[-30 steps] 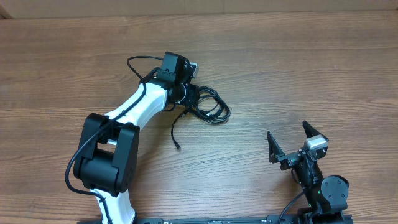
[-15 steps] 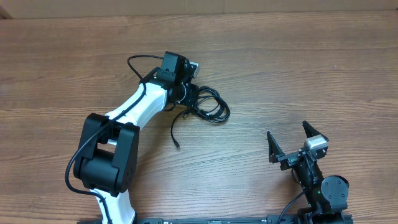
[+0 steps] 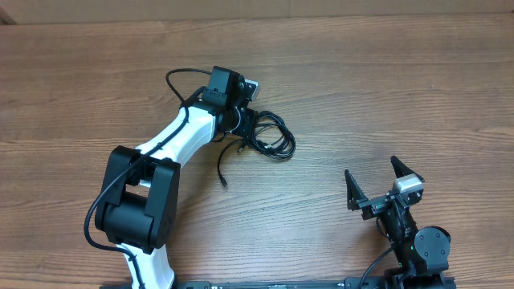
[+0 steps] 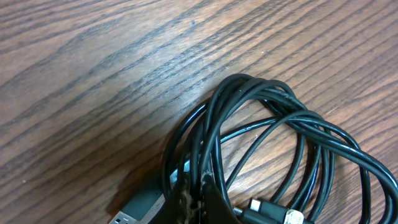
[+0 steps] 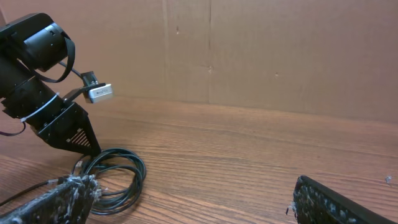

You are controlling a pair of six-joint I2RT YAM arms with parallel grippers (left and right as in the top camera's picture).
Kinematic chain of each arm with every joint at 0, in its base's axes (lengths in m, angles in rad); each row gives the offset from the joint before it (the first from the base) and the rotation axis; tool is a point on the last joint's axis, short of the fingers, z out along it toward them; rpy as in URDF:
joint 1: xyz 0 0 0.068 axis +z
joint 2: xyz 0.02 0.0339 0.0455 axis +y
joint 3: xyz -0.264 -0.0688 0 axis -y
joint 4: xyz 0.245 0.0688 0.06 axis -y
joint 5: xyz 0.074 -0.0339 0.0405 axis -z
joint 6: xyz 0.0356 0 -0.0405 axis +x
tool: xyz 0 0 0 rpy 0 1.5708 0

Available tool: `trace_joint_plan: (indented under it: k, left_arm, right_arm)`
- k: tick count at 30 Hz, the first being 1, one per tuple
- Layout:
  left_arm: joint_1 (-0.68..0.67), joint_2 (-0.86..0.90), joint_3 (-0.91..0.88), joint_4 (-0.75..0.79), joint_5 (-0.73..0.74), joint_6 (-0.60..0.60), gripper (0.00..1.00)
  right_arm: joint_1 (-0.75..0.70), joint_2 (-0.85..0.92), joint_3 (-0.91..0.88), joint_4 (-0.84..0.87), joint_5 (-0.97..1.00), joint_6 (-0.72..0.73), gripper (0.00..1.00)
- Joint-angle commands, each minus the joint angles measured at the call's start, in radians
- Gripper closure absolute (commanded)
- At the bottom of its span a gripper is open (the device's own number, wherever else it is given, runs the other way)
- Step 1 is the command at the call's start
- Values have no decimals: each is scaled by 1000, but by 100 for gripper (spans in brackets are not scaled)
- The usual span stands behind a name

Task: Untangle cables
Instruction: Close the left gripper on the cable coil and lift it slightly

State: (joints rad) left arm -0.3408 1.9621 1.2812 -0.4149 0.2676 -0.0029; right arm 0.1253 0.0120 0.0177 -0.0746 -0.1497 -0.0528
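The cables (image 3: 275, 138) lie as a knotted black bundle of loops on the wooden table, just right of the left wrist. One loose strand (image 3: 223, 170) trails toward the front. My left gripper (image 3: 247, 128) is shut on several strands at the bundle's left side. In the left wrist view the fingertips (image 4: 200, 198) pinch the cables (image 4: 273, 124), with a flat USB plug (image 4: 138, 208) to the left and a silver-tipped plug (image 4: 273, 213) to the right. My right gripper (image 3: 370, 166) stands open and holds nothing at the front right, far from the bundle (image 5: 121, 177).
A cardboard wall (image 5: 249, 50) stands behind the table (image 3: 418, 80). The left arm's own thick black cable (image 3: 178, 80) loops out beside its wrist. The left arm's white link (image 3: 173, 136) runs diagonally from the front left base.
The left gripper has closed on the cable strands. The bundle and its loose strand shifted slightly left and back. The right arm has not moved.
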Motion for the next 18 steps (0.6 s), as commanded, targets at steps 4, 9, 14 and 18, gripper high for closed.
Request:
trace_joint_plan:
  k: [4,9,14,18]
  left_arm:
    - [8,10,11,7,165,113,96]
    - [39,10,12,1,277,131,96]
    - [52,11,12,-7,291,130,61]
    - [41,13,11,-3,274,130,55]
  right_arm:
    - [5,-5,-10,4,7,2,0]
    - [5,-5,-10,4,6,3,0]
    - [5,-5,-10,5,-14,3,0]
    - [5,-5,-10,11,-109,32,0]
